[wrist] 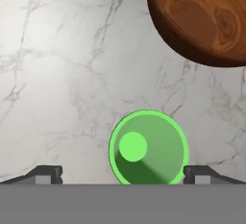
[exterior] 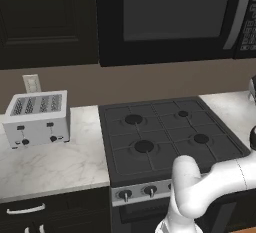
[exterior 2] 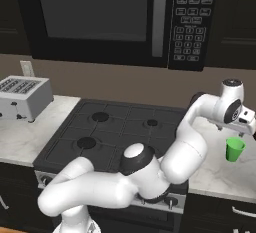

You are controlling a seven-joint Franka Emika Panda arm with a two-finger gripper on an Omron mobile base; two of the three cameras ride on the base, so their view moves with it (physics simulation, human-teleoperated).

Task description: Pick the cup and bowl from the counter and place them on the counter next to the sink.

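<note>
- The cup [wrist: 148, 147] is seen from straight above in the hand view: a bright green, handleless vessel, upright on the counter [wrist: 62, 74], its round mouth wider than its base.
- In the right base view the cup [exterior 2: 234, 149] is found standing on the marble to the right of the stovetop [exterior 2: 120, 127], directly below the hand.
- It is judged to be light, rigid plastic with a smooth, possibly slippery wall; being empty, it is likely to be tipped or pushed by an off-centre touch.
- Because of the taper, a hold across the upper wall, just below the rim, is judged soundest; lower down the cup may be squeezed upward out of the pads.
- The gripper [wrist: 122, 175] is held with its jaws fully apart and nothing between them; the two fingertips [wrist: 45, 174] are seen on either side of the cup, clear of it, so the cup is bracketed but not touched.
- The bowl [wrist: 202, 18] is seen near the cup but apart from it: glossy, wood-grained reddish-brown, shallow. It is judged stiff and heavier, best taken by its rim.
- A toaster [exterior: 37, 117] is noted on the counter left of the stovetop, well away from the work.
</note>
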